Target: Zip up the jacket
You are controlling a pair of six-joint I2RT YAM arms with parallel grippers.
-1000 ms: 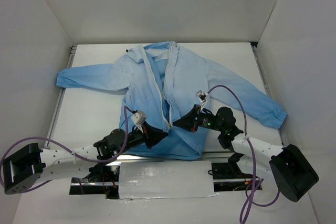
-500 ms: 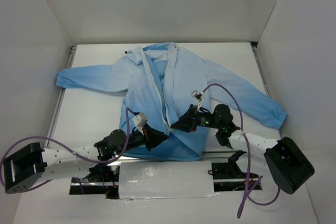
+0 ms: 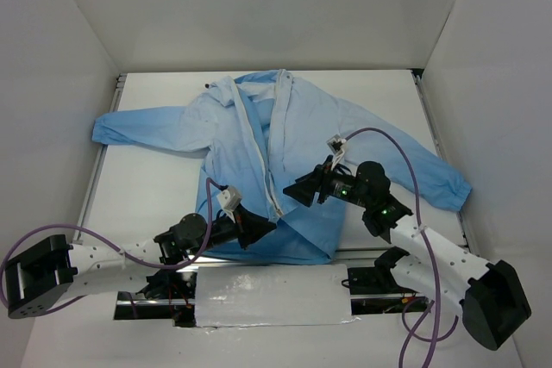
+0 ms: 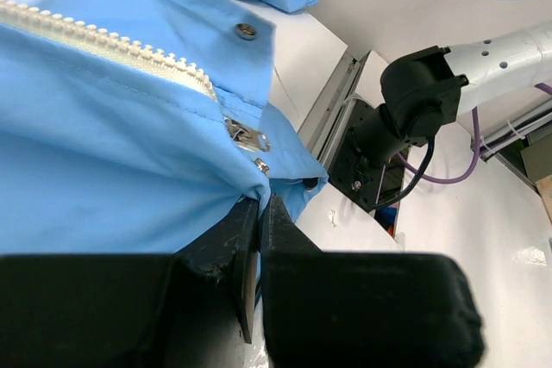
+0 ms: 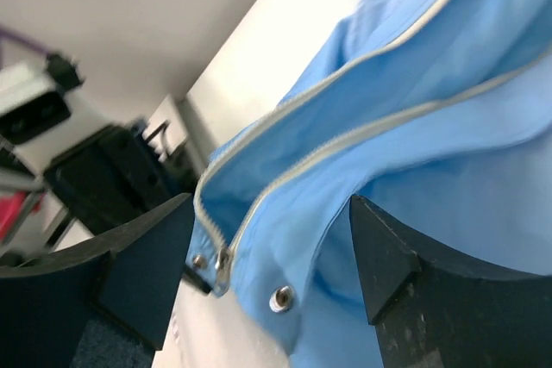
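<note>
The jacket lies spread at centre frame on the table, its front open and its hem at the lower edge, near my bases. My left gripper is pressed together, pinching the hem corner. Both wrist views show the zipper slider just above that pinch. My right gripper is spread, with both zipper edges between the fingers; I cannot tell whether it touches them.

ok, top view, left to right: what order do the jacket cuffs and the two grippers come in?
Left cuff → left gripper, jaws shut on the jacket → right gripper, jaws open → right cuff. Zipper skipped: it overlaps the left gripper.
</note>
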